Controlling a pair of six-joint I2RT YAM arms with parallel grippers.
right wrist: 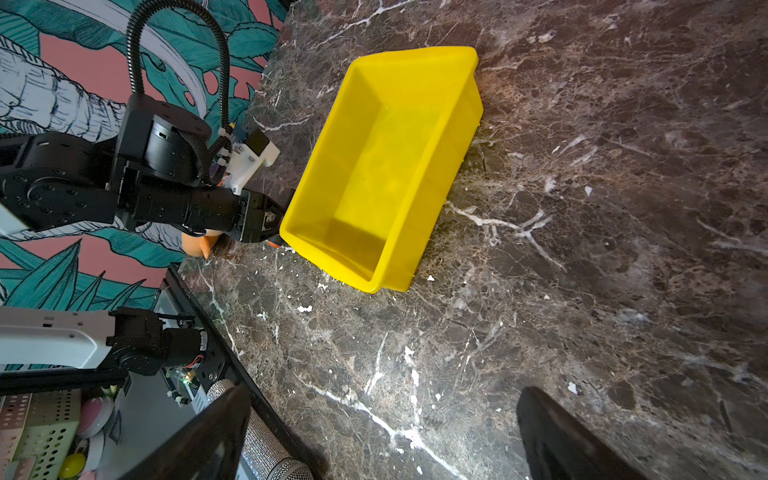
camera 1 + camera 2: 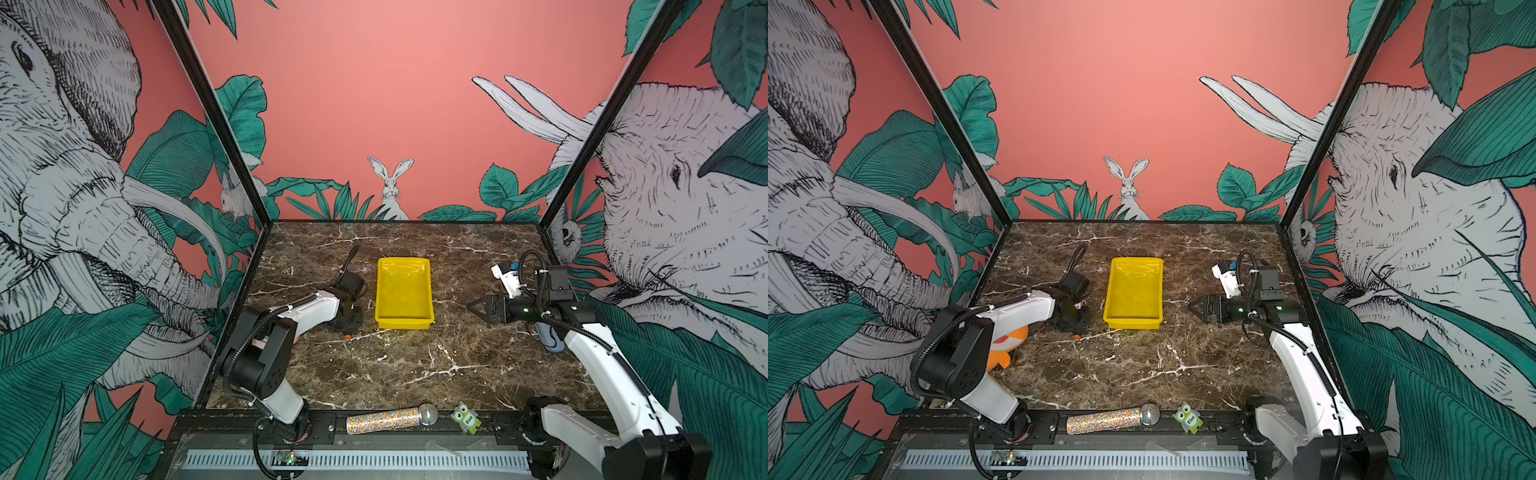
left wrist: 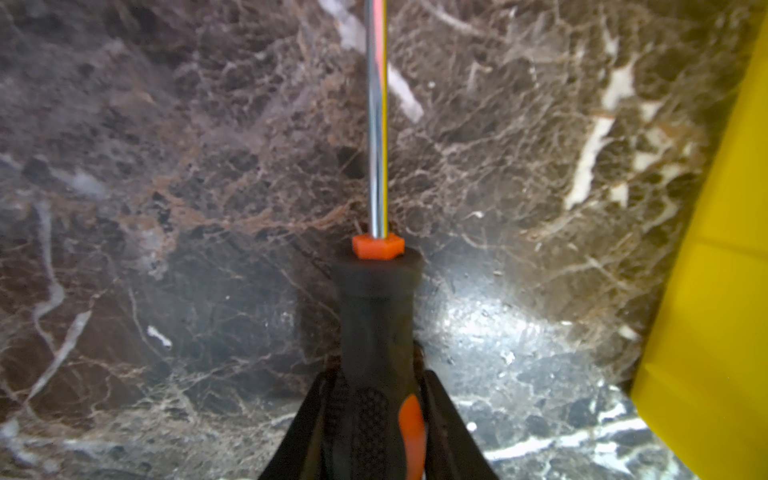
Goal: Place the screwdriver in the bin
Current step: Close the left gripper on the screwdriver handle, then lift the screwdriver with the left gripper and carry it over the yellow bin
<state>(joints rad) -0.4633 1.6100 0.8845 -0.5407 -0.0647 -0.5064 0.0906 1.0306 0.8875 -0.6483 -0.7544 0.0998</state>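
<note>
Microphone and owl figure sit well apart from the bin.

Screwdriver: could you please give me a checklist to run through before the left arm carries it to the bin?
1. Grip: the left pincer is shut on the handle of the screwdriver: ok.
2. Lift: the screwdriver is off the table: cannot tell.
3. Target: the bin is upright and empty: ok.
4. Path: only bare table lies between the screwdriver and the bin: ok.
5. Other arm: the right pincer is open and apart from the bin: ok.
</note>
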